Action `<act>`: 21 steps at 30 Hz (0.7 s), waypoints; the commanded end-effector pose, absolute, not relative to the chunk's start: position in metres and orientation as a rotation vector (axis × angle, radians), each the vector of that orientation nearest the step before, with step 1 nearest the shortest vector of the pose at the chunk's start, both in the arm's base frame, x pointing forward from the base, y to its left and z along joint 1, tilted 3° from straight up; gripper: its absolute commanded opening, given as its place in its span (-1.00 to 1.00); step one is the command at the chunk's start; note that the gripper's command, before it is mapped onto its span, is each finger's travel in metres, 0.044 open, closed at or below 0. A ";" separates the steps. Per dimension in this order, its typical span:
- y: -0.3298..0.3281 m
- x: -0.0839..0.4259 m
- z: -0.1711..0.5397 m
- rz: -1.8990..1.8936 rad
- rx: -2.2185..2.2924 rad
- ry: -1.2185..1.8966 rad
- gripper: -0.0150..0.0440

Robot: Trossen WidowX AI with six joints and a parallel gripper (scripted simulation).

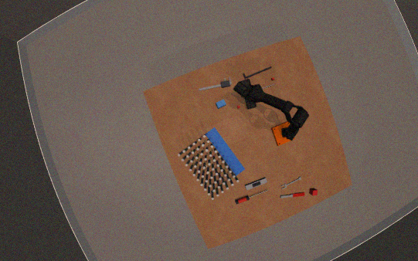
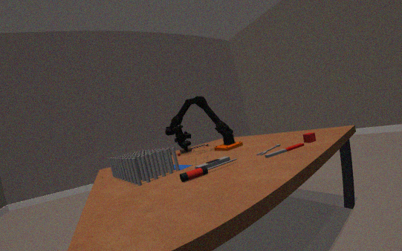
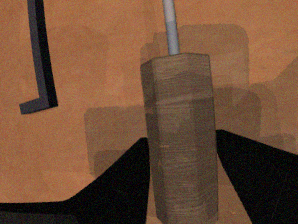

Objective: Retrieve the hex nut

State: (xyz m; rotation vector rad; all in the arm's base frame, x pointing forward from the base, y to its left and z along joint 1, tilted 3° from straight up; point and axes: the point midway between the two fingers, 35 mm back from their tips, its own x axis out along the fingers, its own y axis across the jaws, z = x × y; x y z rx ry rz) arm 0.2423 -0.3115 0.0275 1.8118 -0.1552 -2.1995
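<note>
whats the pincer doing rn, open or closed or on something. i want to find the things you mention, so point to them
pincer [image 1: 242, 88] [image 2: 186, 148] [image 3: 181, 140]: partly closed, fingers either side of the brown handle [image 3: 182, 112]; firm grip can't be told

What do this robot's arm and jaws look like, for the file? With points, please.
The arm [image 1: 272, 101] [image 2: 209, 111] is dark, nearly black, jointed, with chunky joint housings between slimmer links, on an orange base plate [image 1: 276, 136] [image 2: 221, 147]. Close up, the jaws are plain black wedges tapering towards their tips. I can make out no cables, labels or sleeves; the dim, grainy pictures may hide small ones.
</note>
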 end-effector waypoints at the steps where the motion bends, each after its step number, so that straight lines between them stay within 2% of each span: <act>1: -0.312 0.242 0.027 -2.202 1.809 -0.161 0.01; 7: -0.317 0.245 0.050 -2.201 1.809 -0.161 -0.49; 21: -0.323 0.246 0.122 -2.200 1.810 -0.159 -0.49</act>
